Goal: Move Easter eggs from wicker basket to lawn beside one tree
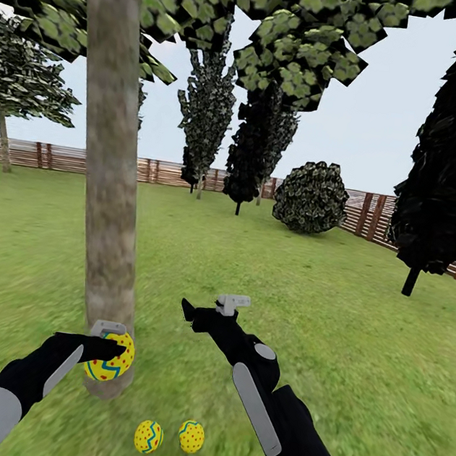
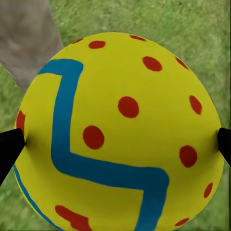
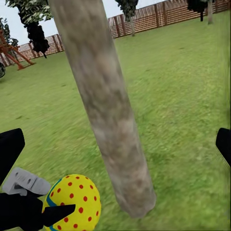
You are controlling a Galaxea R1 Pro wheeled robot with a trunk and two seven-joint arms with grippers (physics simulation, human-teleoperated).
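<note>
A thick grey-tan tree (image 1: pixel 107 203) rises from the lawn (image 1: pixel 330 324) just ahead of me on the left. My left gripper (image 1: pixel 113 348) is shut on a yellow Easter egg (image 1: pixel 111 364) with red dots and blue zigzags, held low against the trunk's base. In the left wrist view that egg (image 2: pixel 120 120) sits between the two black fingertips (image 2: pixel 9 149). Two more eggs (image 1: pixel 148 436) (image 1: pixel 191 436) lie side by side on the grass close to the trunk. My right gripper (image 1: pixel 188 311) hovers open and empty to the right of the trunk (image 3: pixel 106 110). The wicker basket is out of view.
Dark columnar trees (image 1: pixel 258 145) and a round bush (image 1: pixel 311 197) stand farther back. A large dark tree (image 1: pixel 452 145) stands at the right. The brown slat fence (image 1: pixel 77 159) rings the garden. Open grass stretches ahead and to the right.
</note>
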